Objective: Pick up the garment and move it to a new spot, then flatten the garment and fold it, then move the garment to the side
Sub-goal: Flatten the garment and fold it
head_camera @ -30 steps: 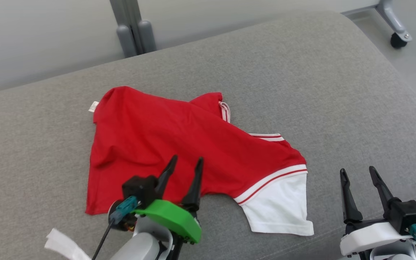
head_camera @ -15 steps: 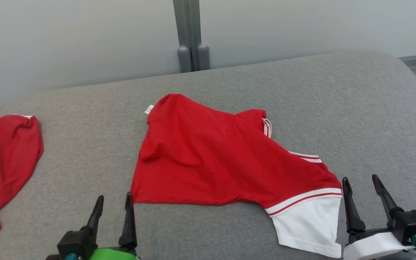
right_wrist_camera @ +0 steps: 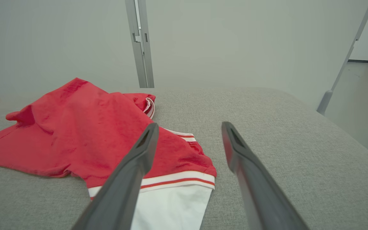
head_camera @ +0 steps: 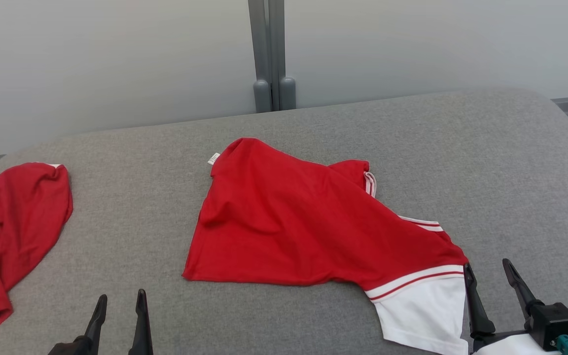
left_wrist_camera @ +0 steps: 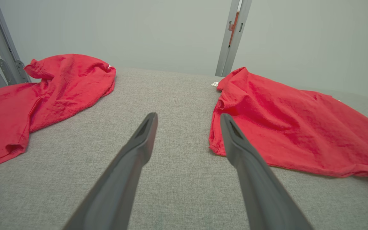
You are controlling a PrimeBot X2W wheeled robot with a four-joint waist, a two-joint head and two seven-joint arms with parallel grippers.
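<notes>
- The padded surface (head_camera: 461, 162) is the largest thing here: a broad grey slab with rounded edges. It is covered in a coarse woven cloth that would probably grip fabric a little rather than let it slide.
- Behind it stands a plain pale wall (head_camera: 91, 64), smooth and matte, split by a slim grey metal post (head_camera: 270, 49).
- The garment (head_camera: 303, 231), a red short-sleeved shirt of soft knit, lies near the middle of the surface. It is mostly spread out but askew, with a bunched ridge along its left side and a small red sleeve poking up at the far edge.
- As I read it, the shirt sits on its spot but is neither flattened nor folded. Smoothing, folding and the move to the side all look left to do.
- A second red garment (head_camera: 13, 217) lies crumpled at the left edge of the surface, well apart from the shirt. I cannot tell whether it belongs to the task.
- The white sleeve (head_camera: 424, 315) forms the shirt's near right end, limp and flat. White ribbed bands (head_camera: 412, 281) with a thin red stripe join it to the red body.
- The right gripper (head_camera: 486, 264) has two long, dark, tapering fingers spread apart and holds nothing. Its left finger is at the sleeve's edge, but I cannot tell if it touches.
- The left gripper (head_camera: 122, 295) is likewise released and empty. It points over bare grey cloth between the two garments.
- A tiny white tag (head_camera: 213, 159) sticks out at the shirt's far corner.
</notes>
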